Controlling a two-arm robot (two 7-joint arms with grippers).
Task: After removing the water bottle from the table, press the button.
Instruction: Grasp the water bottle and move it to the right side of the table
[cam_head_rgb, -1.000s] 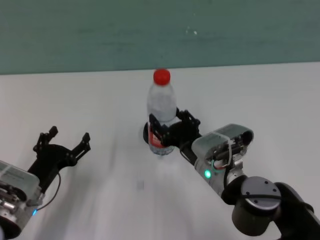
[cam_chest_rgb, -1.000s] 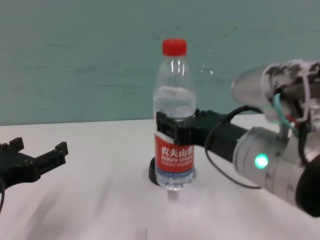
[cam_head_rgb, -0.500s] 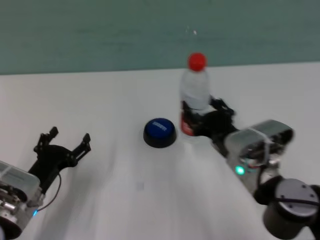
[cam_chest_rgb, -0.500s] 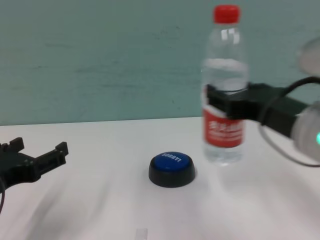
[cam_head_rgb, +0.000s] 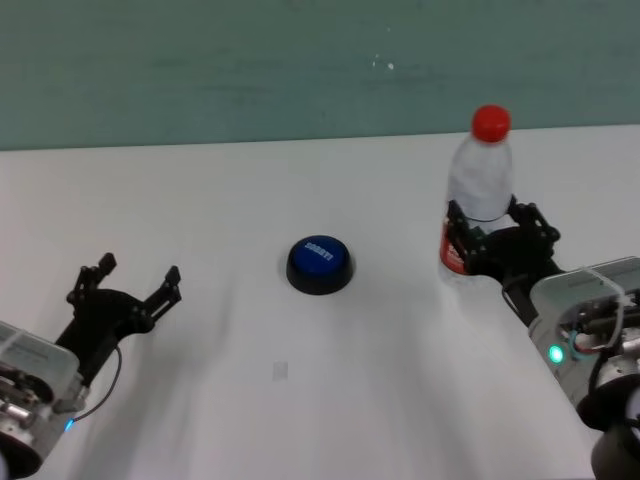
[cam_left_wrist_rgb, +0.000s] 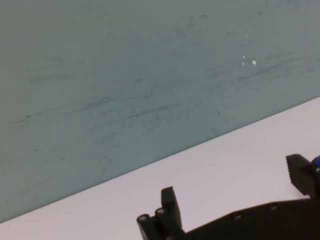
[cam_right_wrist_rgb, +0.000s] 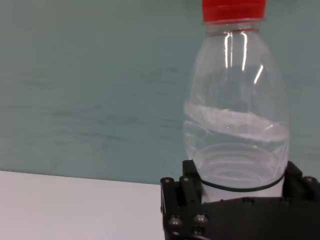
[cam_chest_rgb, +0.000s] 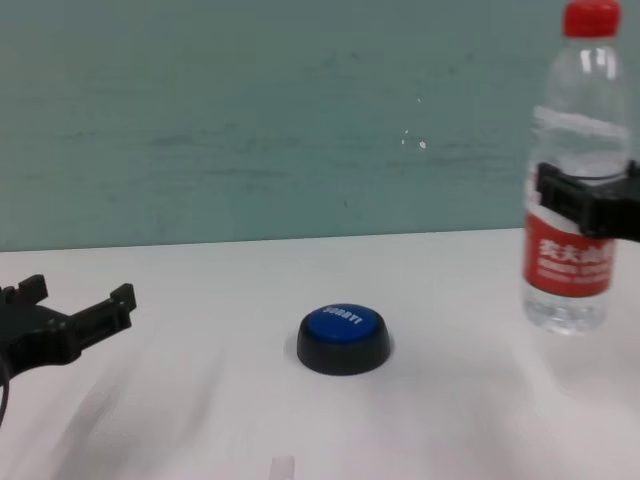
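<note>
Now, line by line:

Bottle: the clear plastic water bottle with a red screw cap and red-and-white label (cam_head_rgb: 478, 195) stands upright on the right side of the scene, well to the right of the button. In the chest view (cam_chest_rgb: 577, 190) its base sits low over the white surface; whether it touches or hangs just above cannot be told.

Right gripper: the black right gripper (cam_head_rgb: 497, 240) is closed around the bottle's middle, one finger on each side, just above the red label. In the right wrist view the bottle's ribbed body (cam_right_wrist_rgb: 235, 125) rises from between the fingers (cam_right_wrist_rgb: 182, 192), with water showing part-way up and the red cap at the top.

Button: the round blue dome push button on a wider black round base (cam_head_rgb: 319, 264) rests on the tabletop near the middle, uncovered, with small white lettering on its dome (cam_chest_rgb: 343, 336). Nothing touches it.

Table: the plain white flat tabletop (cam_head_rgb: 250, 190) runs back to a teal wall.

Left gripper: the black left gripper (cam_head_rgb: 135, 280) is at the near left, well apart from the button, its two fingers spread wide and grasping nothing. The chest view shows it (cam_chest_rgb: 75, 305) low over the table; the left wrist view shows its fingertips (cam_left_wrist_rgb: 169, 202) against the white surface and the teal wall.
</note>
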